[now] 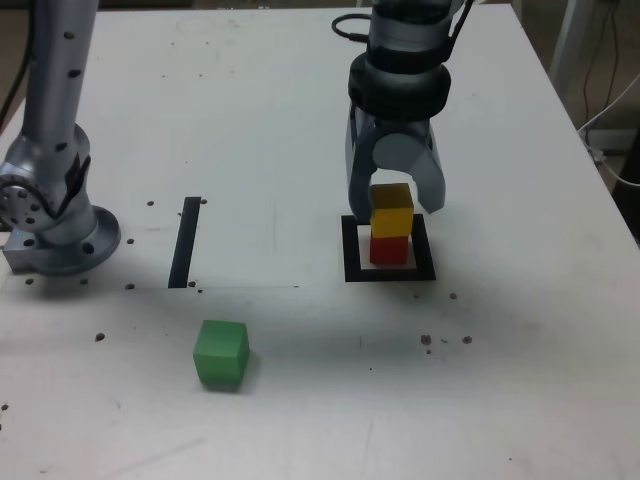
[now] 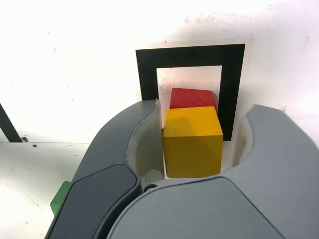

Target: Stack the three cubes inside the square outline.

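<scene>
One green cube (image 1: 221, 353) near left; gripper (image 1: 402, 194) wide open around yellow cube (image 1: 392, 211), loose, atop red cube (image 1: 389, 250) in square outline (image 1: 351, 265); uneven finger withdrawal could brush yellow off.

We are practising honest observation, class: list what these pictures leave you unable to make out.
- Exterior view: the top of the red cube, covered by the yellow cube.
- Wrist view: most of the green cube, hidden behind the hand.
- Exterior view: the arm's upper part, cut off by the top edge.
</scene>
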